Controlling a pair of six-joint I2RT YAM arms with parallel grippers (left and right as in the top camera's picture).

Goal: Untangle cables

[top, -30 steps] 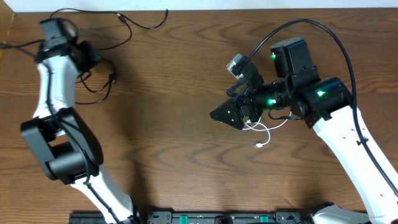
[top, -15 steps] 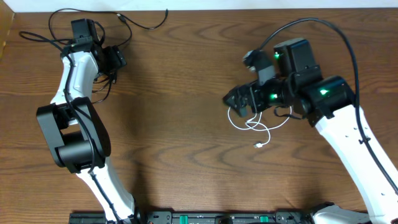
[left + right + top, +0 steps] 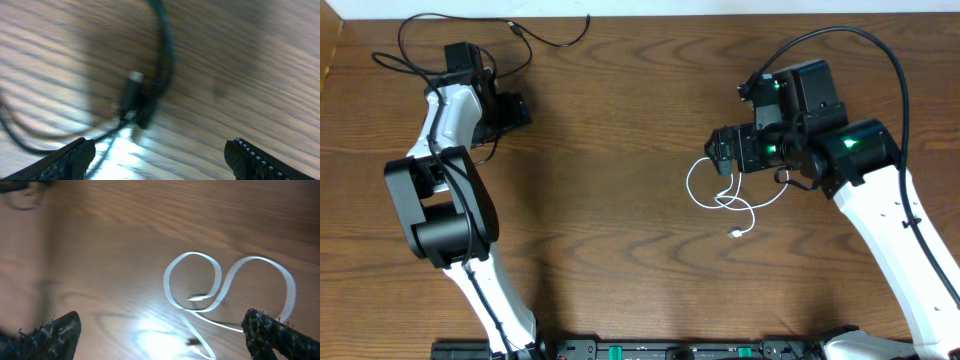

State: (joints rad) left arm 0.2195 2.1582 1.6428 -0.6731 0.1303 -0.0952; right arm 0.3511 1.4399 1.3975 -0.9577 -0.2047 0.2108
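Overhead: the white cable [image 3: 722, 199] lies alone in loose loops just beside the right gripper [image 3: 720, 156]. The black cables [image 3: 550, 42] sit at the far-left edge by the left gripper [image 3: 512, 108]. Both grippers gape wide and hold nothing. Judged step: white is parted off, blacks not yet; next the left gripper needs a pinch on one black cable near its plug [image 3: 134, 79], then a slow draw clear.
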